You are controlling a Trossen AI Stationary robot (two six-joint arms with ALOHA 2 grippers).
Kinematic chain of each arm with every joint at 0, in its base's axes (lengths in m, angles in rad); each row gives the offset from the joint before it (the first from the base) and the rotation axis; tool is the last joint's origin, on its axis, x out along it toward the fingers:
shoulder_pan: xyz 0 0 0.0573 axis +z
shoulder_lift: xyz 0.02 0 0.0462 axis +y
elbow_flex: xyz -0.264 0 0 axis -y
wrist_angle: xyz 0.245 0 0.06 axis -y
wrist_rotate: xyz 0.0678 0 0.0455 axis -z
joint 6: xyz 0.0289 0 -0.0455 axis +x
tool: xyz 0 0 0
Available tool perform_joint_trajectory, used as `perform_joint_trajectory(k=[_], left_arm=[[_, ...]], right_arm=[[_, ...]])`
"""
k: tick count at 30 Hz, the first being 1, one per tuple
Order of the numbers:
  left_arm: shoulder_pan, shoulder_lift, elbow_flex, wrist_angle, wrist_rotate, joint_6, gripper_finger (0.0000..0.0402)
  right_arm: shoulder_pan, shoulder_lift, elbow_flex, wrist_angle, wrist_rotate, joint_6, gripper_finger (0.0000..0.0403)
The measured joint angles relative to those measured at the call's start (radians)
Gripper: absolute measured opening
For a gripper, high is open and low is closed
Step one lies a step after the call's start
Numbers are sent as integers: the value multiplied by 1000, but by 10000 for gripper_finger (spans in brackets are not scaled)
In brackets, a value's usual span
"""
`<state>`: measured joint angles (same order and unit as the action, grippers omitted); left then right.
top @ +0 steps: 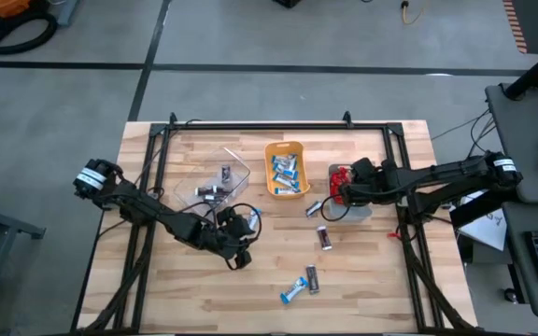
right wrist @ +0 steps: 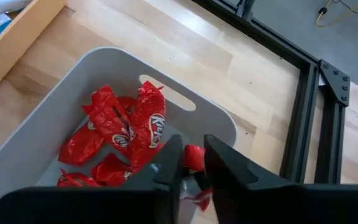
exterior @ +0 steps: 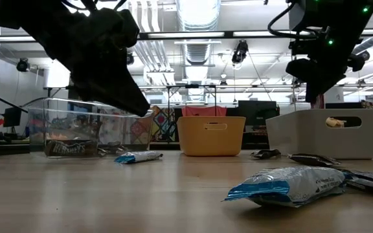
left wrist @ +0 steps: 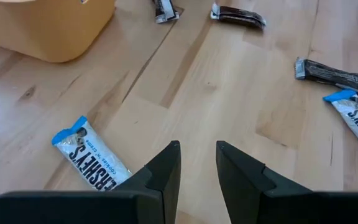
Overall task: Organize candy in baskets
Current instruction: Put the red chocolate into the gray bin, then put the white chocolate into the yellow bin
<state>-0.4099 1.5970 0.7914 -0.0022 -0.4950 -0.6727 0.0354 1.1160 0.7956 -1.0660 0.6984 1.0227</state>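
My right gripper [right wrist: 192, 155] hangs over the grey basket [right wrist: 55, 112], shut on a red candy [right wrist: 194, 158]. More red candies [right wrist: 123, 127] lie on that basket's floor. The orange basket [top: 286, 168] holds blue-and-white candies, and the clear basket [top: 218, 182] holds dark ones. My left gripper [left wrist: 197, 149] hovers low over the table, its fingers open with bare wood between them. A blue-and-white candy [left wrist: 92, 163] lies flat just beside one finger. Other loose candies [top: 304, 285] lie flat on the table. My right gripper pinches the red candy's wrapper [right wrist: 196, 160] between its two fingers, slanting down from above. The candy is lifted clear above the grey basket's inside, and part of its wrapper [right wrist: 199, 196] hangs below the fingers.
Two dark candies [top: 325, 238] [top: 314, 209] lie near the orange and grey baskets. A black frame [top: 278, 124] runs along the table's far edge and down both sides. Bare wood lies along the near edge.
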Motion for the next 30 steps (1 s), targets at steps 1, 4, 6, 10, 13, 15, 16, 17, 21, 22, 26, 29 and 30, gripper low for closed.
perform_joint_trajectory(k=[1,4,6,10,13,15,16,17,21,22,26,29,30], left_arm=[[0,0,0,0,0,0,86],[3,0,0,0,-1,0,86],[5,1,0,-1,-1,-3,86],[14,6,0,0,-19,-17,94],[15,19,0,0,-47,-18,113],[15,28,0,0,-70,-11,129],[15,33,0,0,-84,-4,138],[15,38,0,-1,-103,9,147],[12,65,0,-7,-152,62,172],[11,71,0,-8,-153,71,174],[7,105,0,-7,-153,89,175],[1,134,0,-6,-153,86,171],[-1,143,0,0,-153,79,170]], right_arm=[[0,0,0,3,-1,0,69],[0,0,0,5,-3,0,103],[0,0,0,6,3,0,123],[1,0,0,9,7,-1,154],[1,0,0,16,7,-1,165],[1,0,0,27,5,-2,168],[1,0,0,32,3,-3,168],[1,0,0,33,1,-5,168],[1,0,0,36,0,-9,169],[1,0,0,37,0,-9,169],[1,0,0,51,-1,-12,169],[1,0,0,62,-2,-12,169],[1,0,0,63,-2,-12,169]])
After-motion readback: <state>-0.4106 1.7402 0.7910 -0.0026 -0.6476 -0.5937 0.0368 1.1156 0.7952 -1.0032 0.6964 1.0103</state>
